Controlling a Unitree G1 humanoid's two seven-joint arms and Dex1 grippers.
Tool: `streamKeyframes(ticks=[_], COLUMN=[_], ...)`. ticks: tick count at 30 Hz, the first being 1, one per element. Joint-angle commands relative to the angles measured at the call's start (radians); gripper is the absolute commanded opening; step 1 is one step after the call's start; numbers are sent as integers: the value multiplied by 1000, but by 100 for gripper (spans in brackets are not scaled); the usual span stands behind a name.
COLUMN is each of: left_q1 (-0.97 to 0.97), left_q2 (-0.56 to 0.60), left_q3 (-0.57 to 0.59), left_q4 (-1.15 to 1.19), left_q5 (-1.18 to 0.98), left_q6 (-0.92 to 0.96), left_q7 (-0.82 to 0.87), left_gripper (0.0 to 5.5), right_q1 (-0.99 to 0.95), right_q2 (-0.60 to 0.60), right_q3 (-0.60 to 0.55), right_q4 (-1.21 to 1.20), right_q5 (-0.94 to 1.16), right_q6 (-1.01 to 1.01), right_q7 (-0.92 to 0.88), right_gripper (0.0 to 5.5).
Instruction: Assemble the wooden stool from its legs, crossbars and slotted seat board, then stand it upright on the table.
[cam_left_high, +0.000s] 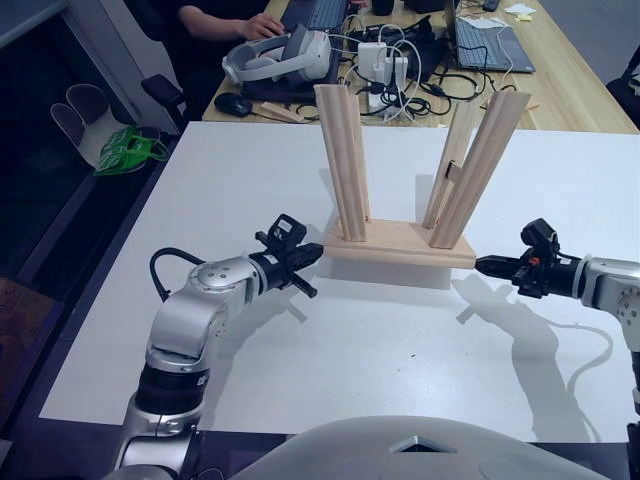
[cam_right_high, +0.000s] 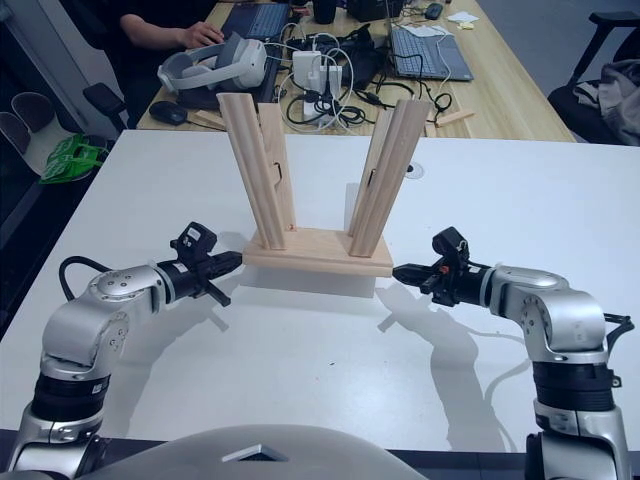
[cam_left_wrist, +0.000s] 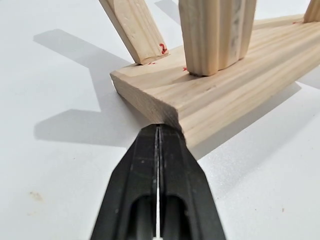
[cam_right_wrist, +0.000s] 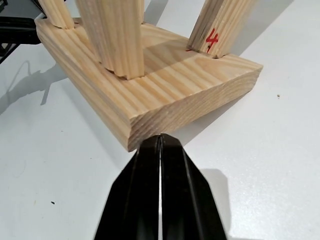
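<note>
- Left wrist view puts you right at the black two-finger left gripper (cam_left_wrist: 158, 131). Its fingers are pressed together with nothing between them. The tip touches one corner of the flat, pale wooden seat board (cam_left_wrist: 225, 95).
- Your black right gripper (cam_right_wrist: 160, 140) is pinched tight and empty too. Its tip sits right at the corner on the other end of the board.
- My guess is that the two tips press in from both ends so the board cannot fall, or so you can tip it over.
- The board is held up above the middle of the white table (cam_left_high: 400, 350), and the stool is upside down.
- Count the pale wooden legs (cam_left_high: 343, 160): two on your left and two on your right, so four. They point up and lean out a little.
- You have one seat board and two grippers. You cannot count the crossbars from here.
- Far back, a light wooden desk (cam_left_high: 570, 85) holds one white headset (cam_left_high: 280, 55).
</note>
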Motion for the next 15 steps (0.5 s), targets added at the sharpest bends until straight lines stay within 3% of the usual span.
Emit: streamKeyframes(ticks=[1,15], left_q1=[-34,-38], left_q2=[-92,-163], left_q3=[-55,8], left_q4=[-54,-79], left_q5=[-138,-179], left_q6=[-66,-67], left_q7=[-107,-114], left_gripper=[4,4], right_q1=[-58,-70], right_q2=[94,134], right_q3=[24,-22], right_q4=[-82,-108], right_q5=[142,200], right_q6=[10,62], right_q7=[45,34], right_gripper=[0,0])
